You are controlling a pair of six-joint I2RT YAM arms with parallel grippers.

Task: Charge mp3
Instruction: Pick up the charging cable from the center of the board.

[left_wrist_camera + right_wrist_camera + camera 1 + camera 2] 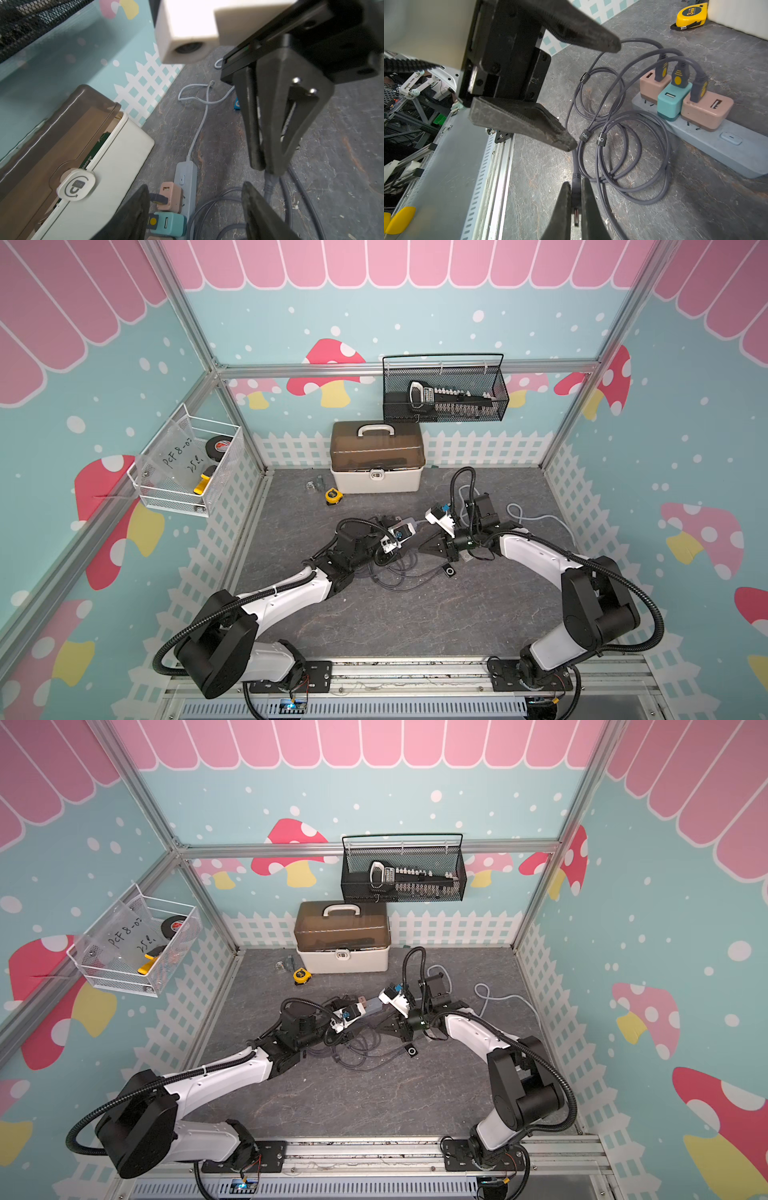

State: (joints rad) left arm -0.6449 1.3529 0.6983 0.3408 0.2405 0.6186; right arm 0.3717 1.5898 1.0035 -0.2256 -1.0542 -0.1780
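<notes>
Right gripper [575, 185] pinches one plug [576, 216]; three chargers [671, 101] occupy one power strip [716, 143].

Robot lab test cell staged as a workshop: aluminium extrusion frame [407, 366], printed mushroom wall panels [270, 315], bolted base rail [415, 674], black wire basket [395, 377] of tools, toolbox [376, 452] and tape measure [333, 495] on the grey mat [415, 614].

A yellow tape measure [333, 495] lies just beside the cream toolbox [376, 456].
</notes>
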